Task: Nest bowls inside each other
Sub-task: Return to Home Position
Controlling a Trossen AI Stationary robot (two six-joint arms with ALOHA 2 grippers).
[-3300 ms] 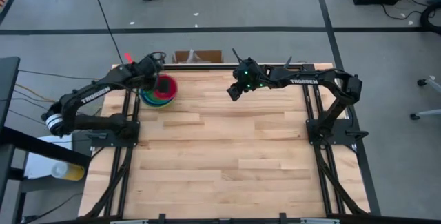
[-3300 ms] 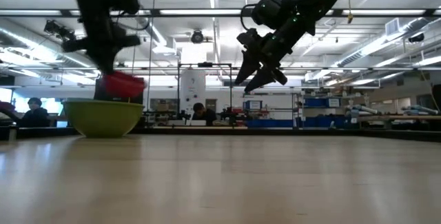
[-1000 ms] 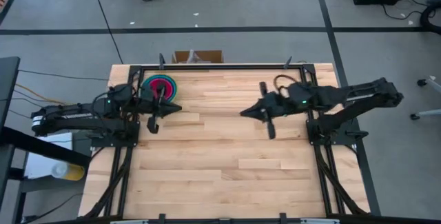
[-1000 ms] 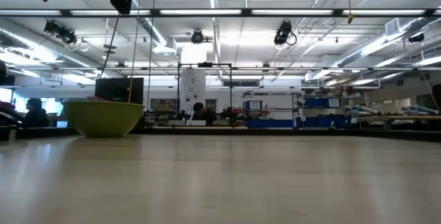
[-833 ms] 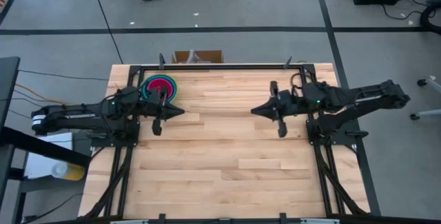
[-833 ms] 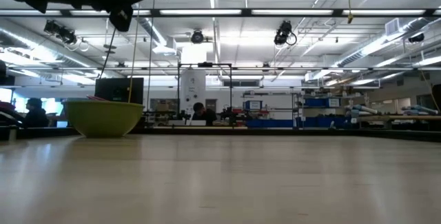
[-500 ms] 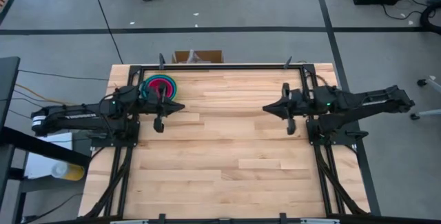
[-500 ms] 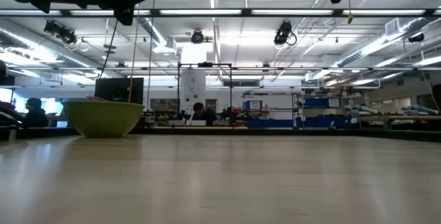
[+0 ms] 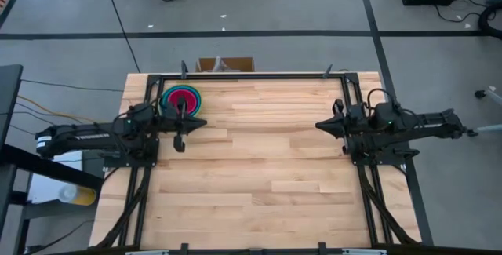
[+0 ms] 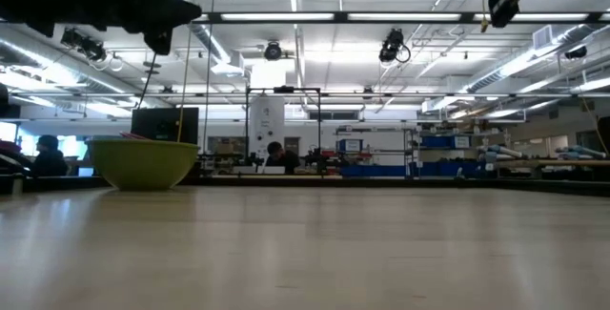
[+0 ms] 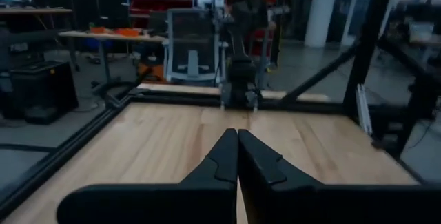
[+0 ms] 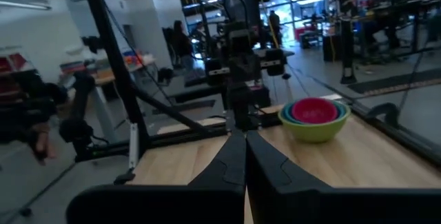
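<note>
The bowls stand nested in one stack at the table's far left: a lime green outer bowl rests by its base on the wood, with blue and magenta rims showing inside it. My left gripper is shut and hovers level just near of the stack, pointing toward the table's right. At the table's right edge my right gripper is shut too, pointing level toward the left. Neither holds anything.
A black frame rail runs along the table's far edge, with a cardboard box behind it. The wide middle and near part of the wooden table lies between the arms. People sit in the room beyond.
My right gripper has drawn back toward the table's right edge and risen, closing shut. My left gripper has risen a little beside the stack. The magenta bowl has gone down into the stack.
</note>
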